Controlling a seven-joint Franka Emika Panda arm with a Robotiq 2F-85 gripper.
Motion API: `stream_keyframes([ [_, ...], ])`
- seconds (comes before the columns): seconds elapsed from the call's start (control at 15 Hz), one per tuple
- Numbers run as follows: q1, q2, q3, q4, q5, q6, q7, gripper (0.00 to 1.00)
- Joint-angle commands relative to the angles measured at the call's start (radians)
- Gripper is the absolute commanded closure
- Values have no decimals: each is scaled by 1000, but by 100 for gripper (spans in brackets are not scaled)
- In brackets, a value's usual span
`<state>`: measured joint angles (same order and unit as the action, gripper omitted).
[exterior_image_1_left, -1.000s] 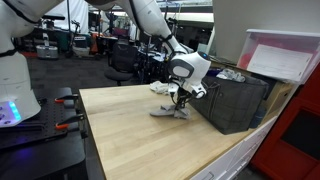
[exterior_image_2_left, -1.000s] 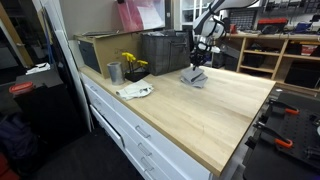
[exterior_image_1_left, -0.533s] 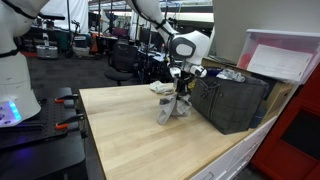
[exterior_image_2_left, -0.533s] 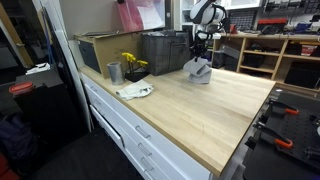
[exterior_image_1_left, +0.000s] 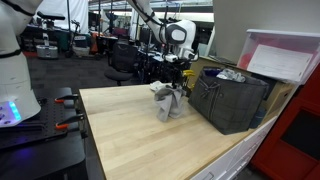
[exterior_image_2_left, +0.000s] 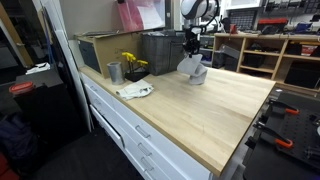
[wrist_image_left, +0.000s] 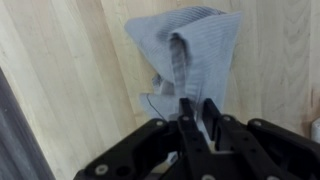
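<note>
Close beside cloth (exterior_image_1_left: 167, 102) stands dark crate (exterior_image_1_left: 232, 105); tabletop (exterior_image_1_left: 120, 135) elsewhere mostly open.

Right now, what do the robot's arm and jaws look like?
The arm is white, smooth and rounded, like fat tubes joined together. At its end sits a black, blocky part with two slim, straight black jaws, shown best in the wrist view.

Bright, even light; wrist cam blurry

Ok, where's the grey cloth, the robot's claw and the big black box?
grey cloth (wrist_image_left: 208, 45): wrist view, on the middle of the bunched fabric.
gripper (wrist_image_left: 197, 108): wrist view, midway between its two fingertips.
black crate (exterior_image_1_left: 235, 105): in an exterior view, on its side wall facing the table.
</note>
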<state>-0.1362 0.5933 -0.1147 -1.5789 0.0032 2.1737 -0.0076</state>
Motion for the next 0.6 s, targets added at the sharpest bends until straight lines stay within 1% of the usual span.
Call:
stream_keyframes([
  [0.0,42,-66,4,-27,-49,-48,16,95],
  [0.07,51,-75,7,-25,-56,-57,10,100],
  [0.27,68,-87,6,-23,-70,-75,19,100],
  [0.33,68,-85,4,-20,-70,-80,23,90],
  [0.4,64,-80,3,-15,-66,-89,23,72],
  [0.53,44,-55,9,-9,-41,-104,8,60],
])
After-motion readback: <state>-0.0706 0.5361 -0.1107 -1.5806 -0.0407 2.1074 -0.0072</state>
